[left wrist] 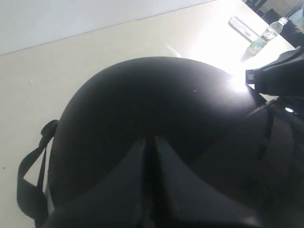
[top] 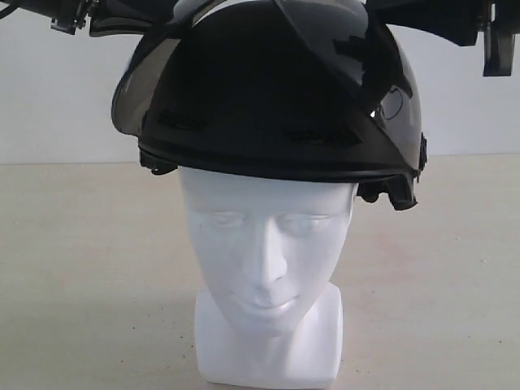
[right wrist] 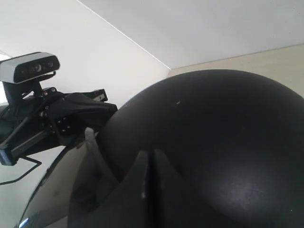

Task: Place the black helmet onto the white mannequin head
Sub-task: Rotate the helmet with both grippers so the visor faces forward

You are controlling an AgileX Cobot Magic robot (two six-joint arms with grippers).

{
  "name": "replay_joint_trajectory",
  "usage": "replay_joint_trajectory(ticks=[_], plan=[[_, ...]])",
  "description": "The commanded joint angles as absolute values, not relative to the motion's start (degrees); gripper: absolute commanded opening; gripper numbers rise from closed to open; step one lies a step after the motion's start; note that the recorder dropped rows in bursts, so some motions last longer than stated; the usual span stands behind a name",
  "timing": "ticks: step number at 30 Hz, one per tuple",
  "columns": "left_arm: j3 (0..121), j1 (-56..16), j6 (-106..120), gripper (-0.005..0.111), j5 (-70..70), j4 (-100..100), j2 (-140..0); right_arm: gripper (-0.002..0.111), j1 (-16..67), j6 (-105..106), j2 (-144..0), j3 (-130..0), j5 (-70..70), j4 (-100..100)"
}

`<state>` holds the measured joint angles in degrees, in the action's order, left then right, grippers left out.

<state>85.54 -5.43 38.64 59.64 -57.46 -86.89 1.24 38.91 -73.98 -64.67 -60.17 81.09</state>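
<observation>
The black helmet (top: pixel 268 106) sits over the crown of the white mannequin head (top: pixel 264 260), its rim level with the forehead and its smoky visor (top: pixel 134 89) flipped up. The head stands upright on the table facing the exterior camera. Both arms come in from above at the frame's top. My left gripper (left wrist: pixel 150 138) has its two fingers pressed nearly together against the dome, and so does my right gripper (right wrist: pixel 150 153); each seems to pinch the thin raised visor. A strap (left wrist: pixel 28 180) hangs at the helmet's side. In the exterior view the left gripper (top: pixel 122 20) and right gripper (top: pixel 422 20) are partly cropped.
The beige table (top: pixel 81 268) spreads around the head, with a white wall behind. A water bottle (left wrist: pixel 262 37) and a flat grey object (left wrist: pixel 243 27) lie at a far table edge. The left arm's wrist camera (right wrist: pixel 31 66) shows beside the helmet.
</observation>
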Motion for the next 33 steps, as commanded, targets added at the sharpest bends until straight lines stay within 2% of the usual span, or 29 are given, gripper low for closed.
replay_joint_trajectory(ticks=[1,19,33], plan=[[85.32,-6.06,39.5,0.004,67.47,-56.2,-86.75,0.0,1.35,39.55,-74.62,-64.63,-63.61,79.12],[85.1,-6.06,34.73,0.004,69.96,-49.96,-80.84,0.0,8.03,38.31,-74.62,-64.63,-65.48,77.82],[75.33,-6.06,38.16,0.004,69.96,-51.09,-79.79,0.0,8.03,36.48,-74.41,-64.63,-68.95,72.08]])
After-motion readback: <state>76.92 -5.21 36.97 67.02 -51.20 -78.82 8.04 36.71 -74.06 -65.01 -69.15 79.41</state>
